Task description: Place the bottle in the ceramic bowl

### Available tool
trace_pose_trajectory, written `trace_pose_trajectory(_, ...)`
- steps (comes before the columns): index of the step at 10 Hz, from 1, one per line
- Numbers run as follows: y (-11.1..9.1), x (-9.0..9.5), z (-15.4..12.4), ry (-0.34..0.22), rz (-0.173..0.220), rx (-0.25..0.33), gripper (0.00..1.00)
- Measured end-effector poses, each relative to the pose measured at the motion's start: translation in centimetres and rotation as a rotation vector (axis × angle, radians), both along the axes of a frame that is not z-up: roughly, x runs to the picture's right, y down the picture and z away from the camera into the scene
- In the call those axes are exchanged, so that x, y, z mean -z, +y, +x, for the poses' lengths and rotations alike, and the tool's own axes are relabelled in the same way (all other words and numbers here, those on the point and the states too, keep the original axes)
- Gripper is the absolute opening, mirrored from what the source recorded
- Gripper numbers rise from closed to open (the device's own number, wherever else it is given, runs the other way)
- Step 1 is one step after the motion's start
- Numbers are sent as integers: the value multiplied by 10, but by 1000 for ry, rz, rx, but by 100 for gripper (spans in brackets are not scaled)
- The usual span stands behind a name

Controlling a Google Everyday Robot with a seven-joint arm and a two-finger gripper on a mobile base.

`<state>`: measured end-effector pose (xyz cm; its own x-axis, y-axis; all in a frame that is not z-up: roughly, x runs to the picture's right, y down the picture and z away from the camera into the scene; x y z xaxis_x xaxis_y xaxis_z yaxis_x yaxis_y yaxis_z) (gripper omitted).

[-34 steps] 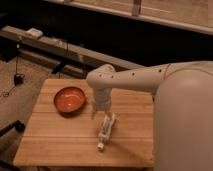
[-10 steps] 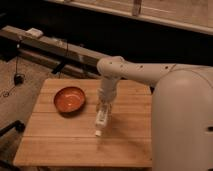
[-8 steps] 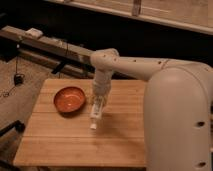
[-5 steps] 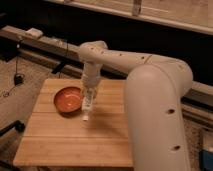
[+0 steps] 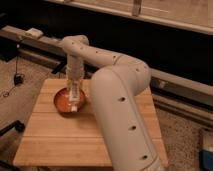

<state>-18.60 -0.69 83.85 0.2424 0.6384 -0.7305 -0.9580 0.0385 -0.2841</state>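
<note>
One arm reaches from the right over the wooden counter [image 5: 60, 145], and its end effector [image 5: 74, 82] hangs above the ceramic bowl [image 5: 62, 102], which sits near the far left part of the counter. The end effector is grasping the bottle [image 5: 74, 96] from above, and the white body is held roughly level, its capped end pointing to the front. The capped end of the bottle is over the orange-red inside of the bowl, near its right side; I cannot tell if it already touches the bottom.

I think the bottle is held level so that it can be laid into the bowl on its side. The placing step seems almost finished; what remains is to lower and let go. Because the bottle is about as long as the bowl is wide and the bowl is shallow, it may tip after release and lie across the rim, or roll out onto the counter.
</note>
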Motion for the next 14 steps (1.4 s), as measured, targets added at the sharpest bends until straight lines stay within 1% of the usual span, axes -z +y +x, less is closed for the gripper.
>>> trace_pose_trajectory(1,-6,-12,-19,-26,4,30,24)
trace_pose_trajectory(2,-9,-22,-30,-42,8,59,35)
trace_pose_trajectory(3,-8,-28,-36,-50,13,80,42)
trace_pose_trajectory(4,-2,-34,-42,-50,33,107,53)
trace_pose_trajectory(5,5,-37,-43,-50,60,119,62)
trace_pose_trajectory(6,11,-38,-39,-43,72,123,65)
trace_pose_trajectory(8,20,-38,-30,-32,101,121,66)
trace_pose_trajectory(10,23,-38,-24,-30,118,114,66)
trace_pose_trajectory(14,24,-37,-26,-33,119,114,66)
